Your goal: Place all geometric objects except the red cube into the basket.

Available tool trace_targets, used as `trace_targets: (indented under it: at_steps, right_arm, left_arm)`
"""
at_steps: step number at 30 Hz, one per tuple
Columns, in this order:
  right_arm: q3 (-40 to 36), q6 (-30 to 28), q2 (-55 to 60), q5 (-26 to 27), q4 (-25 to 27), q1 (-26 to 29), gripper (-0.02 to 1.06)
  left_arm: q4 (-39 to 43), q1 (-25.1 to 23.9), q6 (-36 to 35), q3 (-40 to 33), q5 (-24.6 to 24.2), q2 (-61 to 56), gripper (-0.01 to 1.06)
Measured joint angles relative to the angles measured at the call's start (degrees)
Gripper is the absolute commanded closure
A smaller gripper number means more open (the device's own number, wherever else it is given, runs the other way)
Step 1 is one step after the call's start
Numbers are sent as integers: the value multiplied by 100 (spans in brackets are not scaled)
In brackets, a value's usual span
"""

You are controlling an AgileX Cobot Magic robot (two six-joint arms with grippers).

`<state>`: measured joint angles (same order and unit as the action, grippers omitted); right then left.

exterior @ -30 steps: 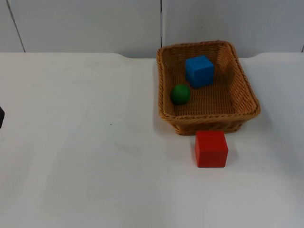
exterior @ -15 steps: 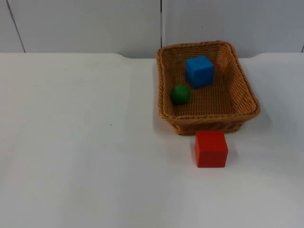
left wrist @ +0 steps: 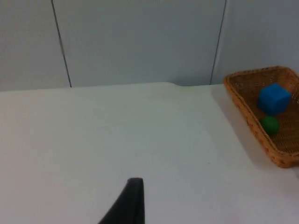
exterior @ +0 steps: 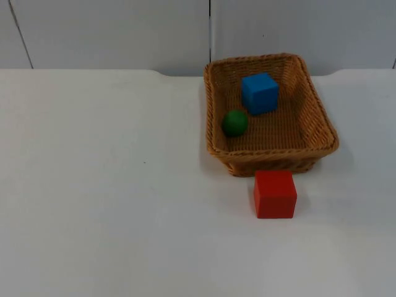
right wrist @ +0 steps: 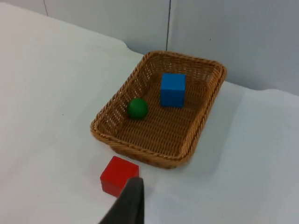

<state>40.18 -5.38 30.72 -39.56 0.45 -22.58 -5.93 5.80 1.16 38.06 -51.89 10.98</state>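
A wicker basket [exterior: 272, 152] stands at the back right of the table, and its rim shows too in the left wrist view [left wrist: 254, 72] and the right wrist view [right wrist: 140, 148]. Inside it lie a blue cube [exterior: 259, 93] [left wrist: 273, 98] [right wrist: 172, 89] and a green ball [exterior: 235, 122] [left wrist: 269, 125] [right wrist: 137, 108]. A red cube [exterior: 275, 193] [right wrist: 117, 175] sits on the table just in front of the basket. The left gripper's fingertip [left wrist: 133, 200] hangs far to the left of the basket, over bare table. The right gripper's fingertip [right wrist: 131, 200] is high above the table, out of the top view. Both arms are moving, holding nothing that I can see.
The grey partition wall [exterior: 124, 31] closes the table at the back, right behind the basket. White table top [exterior: 105, 185] stretches to the left and front of the basket.
A black piece of the left arm at the left edge of the top view has drawn back out of sight. The basket and the objects have not moved.
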Motion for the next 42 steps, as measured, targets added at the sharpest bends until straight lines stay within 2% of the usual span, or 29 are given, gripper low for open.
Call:
trace_targets:
  at_steps: [4,5,10,16,23,28,42]
  right_arm:
    - [-291,0,-1053,-580,0,0,12]
    - [-291,0,-1053,-580,0,0,12]
    - [-340,0,-2063,-1429,0,0,12]
    - [-419,0,-2780,-1860,-45,0,12]
    - [-804,190,-3048,-2214,-45,0,12]
    - [-1039,335,-3048,-2271,-45,0,12]
    - [-1054,407,-3048,-2271,-45,0,12]
  left_arm:
    - [139,0,0,0,-374,-569,0]
    - [139,0,0,0,-374,-569,0]
    - [174,0,0,-228,-525,-1077,0]
    - [226,0,-116,-777,-692,-1076,0]
    - [537,0,-278,-822,-772,-1076,0]
    - [784,0,-386,-959,-956,-1076,0]
    - [832,0,-432,-960,-963,-1076,0]
